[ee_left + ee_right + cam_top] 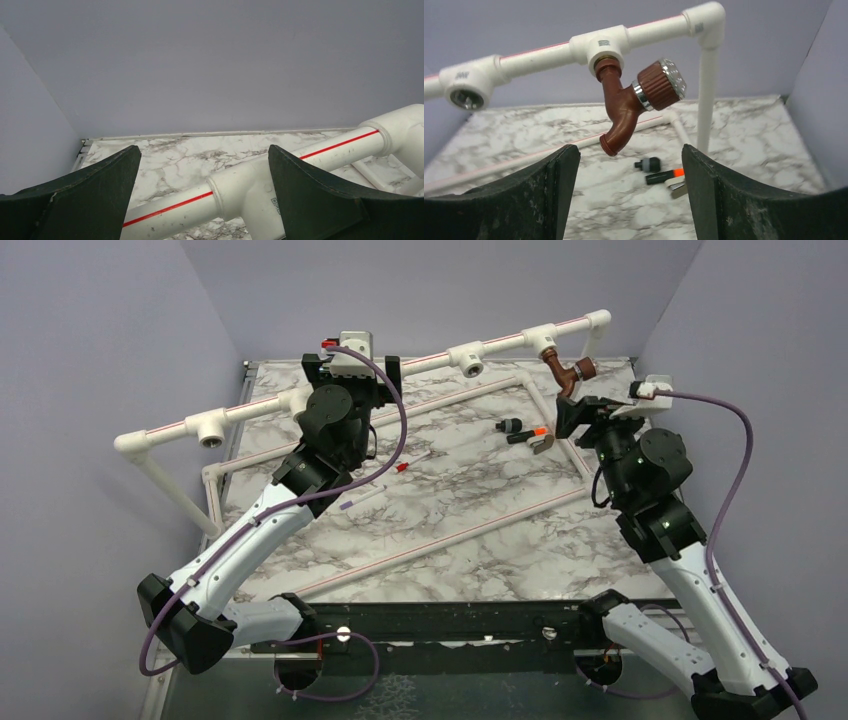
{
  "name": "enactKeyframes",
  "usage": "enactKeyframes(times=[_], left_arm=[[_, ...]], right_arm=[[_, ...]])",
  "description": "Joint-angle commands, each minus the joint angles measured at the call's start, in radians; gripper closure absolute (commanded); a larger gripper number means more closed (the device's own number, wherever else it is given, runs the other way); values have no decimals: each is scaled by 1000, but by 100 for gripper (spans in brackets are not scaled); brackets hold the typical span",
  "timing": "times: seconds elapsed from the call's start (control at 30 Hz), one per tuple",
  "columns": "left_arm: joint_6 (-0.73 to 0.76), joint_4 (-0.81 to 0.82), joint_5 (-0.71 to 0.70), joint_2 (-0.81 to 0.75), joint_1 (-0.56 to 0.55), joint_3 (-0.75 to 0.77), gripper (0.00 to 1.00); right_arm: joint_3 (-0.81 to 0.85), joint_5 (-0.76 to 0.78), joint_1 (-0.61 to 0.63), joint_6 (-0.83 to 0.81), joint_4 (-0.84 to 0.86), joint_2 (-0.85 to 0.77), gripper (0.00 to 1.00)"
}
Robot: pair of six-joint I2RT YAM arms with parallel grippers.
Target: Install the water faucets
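A reddish-brown faucet (567, 372) with a silvery round end hangs from the right tee fitting (541, 340) of the white pipe frame. In the right wrist view the faucet (626, 102) sits screwed into the tee, spout pointing down. My right gripper (630, 165) is open and empty just in front of and below it, not touching; it also shows in the top view (585, 408). My left gripper (205, 160) is open and empty, its jaws standing either side of a tee fitting (250, 187) on the red-striped pipe, near the middle-left of the frame (345, 370).
Four empty tee fittings (212, 430) (468, 359) sit on the raised pipe. Small parts lie on the marble table: a black and grey connector (511, 426), a black and orange piece (530, 433), a red-tipped white stick (385, 480). Grey walls enclose the table.
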Motion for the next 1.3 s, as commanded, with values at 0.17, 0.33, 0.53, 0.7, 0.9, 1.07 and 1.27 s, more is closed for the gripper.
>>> enactKeyframes(times=[0.17, 0.33, 0.53, 0.7, 0.9, 1.07, 1.27], left_arm=[[31, -134, -3, 29, 1, -42, 1], [29, -135, 0, 29, 0, -40, 1], [30, -135, 0, 33, 1, -42, 1], [29, -135, 2, 33, 0, -42, 1], [26, -135, 3, 34, -1, -42, 1], [26, -135, 4, 35, 0, -42, 1], [29, -135, 2, 29, -1, -42, 1]], right_arm=[[-82, -272, 3, -885, 24, -55, 20], [-99, -248, 4, -1231, -7, -41, 20], [-222, -114, 4, -1636, 222, -15, 18], [-296, -104, 3, -1859, 466, 12, 16], [-292, -108, 16, -2052, 629, 61, 16], [-265, -116, 31, -2103, 654, 104, 16], [-252, -122, 37, -2108, 701, 165, 20]])
